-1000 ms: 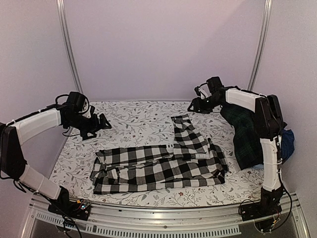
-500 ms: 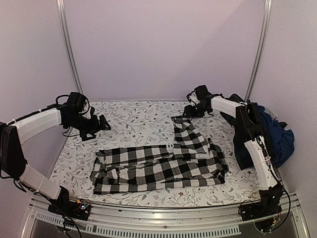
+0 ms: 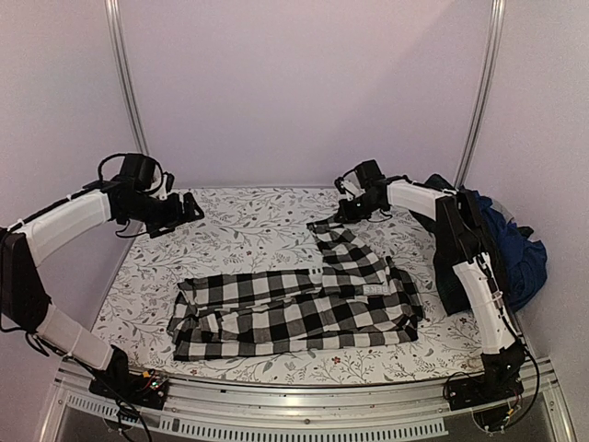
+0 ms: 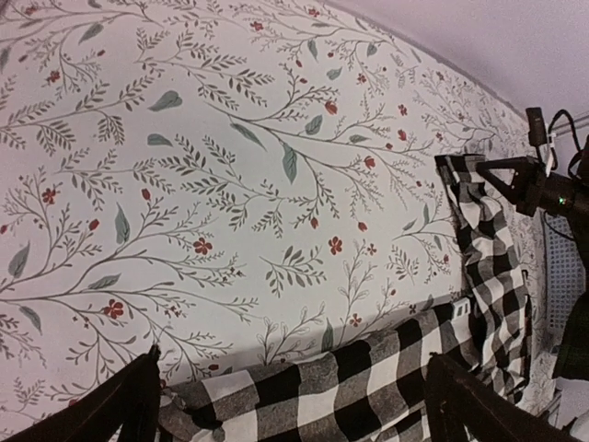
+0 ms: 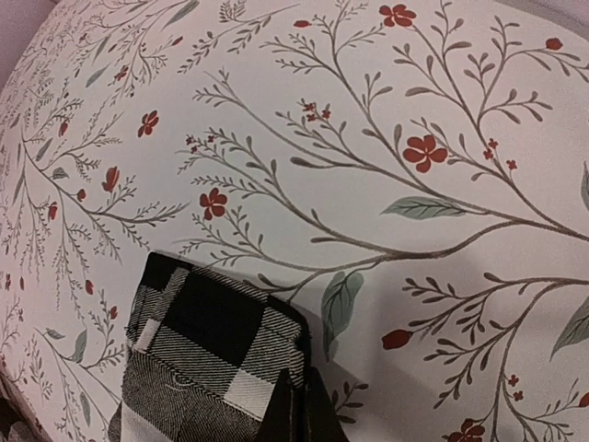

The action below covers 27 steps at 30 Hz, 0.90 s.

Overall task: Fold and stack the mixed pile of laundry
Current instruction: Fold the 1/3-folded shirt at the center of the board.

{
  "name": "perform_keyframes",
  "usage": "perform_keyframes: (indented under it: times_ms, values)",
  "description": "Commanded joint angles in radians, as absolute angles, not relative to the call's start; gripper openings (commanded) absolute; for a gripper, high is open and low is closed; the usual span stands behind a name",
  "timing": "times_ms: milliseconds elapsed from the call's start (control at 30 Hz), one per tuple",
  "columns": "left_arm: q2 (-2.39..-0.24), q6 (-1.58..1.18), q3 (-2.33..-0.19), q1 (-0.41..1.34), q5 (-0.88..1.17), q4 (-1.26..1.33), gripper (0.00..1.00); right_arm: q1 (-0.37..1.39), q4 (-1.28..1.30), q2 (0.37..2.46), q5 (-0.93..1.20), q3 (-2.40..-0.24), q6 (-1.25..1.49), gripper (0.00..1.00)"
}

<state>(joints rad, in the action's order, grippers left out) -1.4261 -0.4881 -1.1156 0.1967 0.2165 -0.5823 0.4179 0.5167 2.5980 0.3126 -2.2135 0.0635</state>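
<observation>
The black-and-white checked shirt [image 3: 294, 308] lies spread across the middle of the table, one sleeve reaching toward the back. My right gripper [image 3: 342, 214] sits at that sleeve's far end. In the right wrist view the right gripper [image 5: 306, 410] is shut, pinching the edge of the sleeve cuff [image 5: 207, 336]. My left gripper [image 3: 189, 210] hovers over the back left of the table, apart from the shirt. In the left wrist view the left gripper [image 4: 294, 410] is open, with the shirt's body [image 4: 368, 378] below it and nothing between its fingers.
A dark green-navy plaid garment [image 3: 456, 262] and a blue piece [image 3: 523, 258] are heaped at the right edge beside the right arm. The floral table covering [image 3: 248, 221] runs to purple walls at the back and sides. A metal rail [image 3: 304, 414] borders the front.
My right gripper moved left and down to the sleeve end and shut on the cuff, which has shifted slightly. The left gripper rose a little and stayed open.
</observation>
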Motion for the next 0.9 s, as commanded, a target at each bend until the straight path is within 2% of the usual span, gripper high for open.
perform_keyframes:
  times_ms: [0,100,267,467,667,867]
  values:
    - [-1.350,-0.401,-1.110,0.205,0.214,-0.354,1.00,0.415,0.486,2.418,0.448,-2.167,0.044,0.00]
    - [-1.303,-0.442,-1.060,0.202,0.244,-0.210,1.00,0.418,0.439,2.309,0.554,-2.088,0.055,0.00]
    - [-1.305,-0.367,-1.057,0.240,0.473,-0.080,1.00,0.447,0.381,2.122,0.705,-1.920,0.049,0.00]
    - [-1.319,-0.097,-1.088,0.486,0.353,-0.044,1.00,0.496,0.348,1.934,0.814,-1.720,-0.009,0.00]
    - [-1.413,0.036,-1.130,0.680,0.315,-0.032,0.99,0.570,0.317,1.796,0.846,-1.572,-0.069,0.00]
    - [-1.522,0.092,-1.198,0.790,0.309,-0.087,0.82,0.619,0.316,1.714,0.842,-1.495,-0.091,0.00]
